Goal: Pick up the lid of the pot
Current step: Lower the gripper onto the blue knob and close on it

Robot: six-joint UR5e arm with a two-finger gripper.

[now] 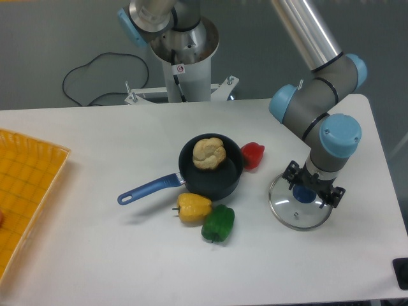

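Part of the lid (299, 213) is hidden by the tool (313, 183), and whether the knob (304, 194) is touched cannot be told. The orange bin (48, 148) is cut off by the left edge, as is a red item (1, 218) in it. A black object (401, 266) is cut off at right and cannot be identified.

Lighting's pretty bright and fairly even, with just soft, faint shadows on the pale worktop (95, 255). Small glints show on the glass lid (298, 220), while the black pan (220, 182) looks really dark inside.
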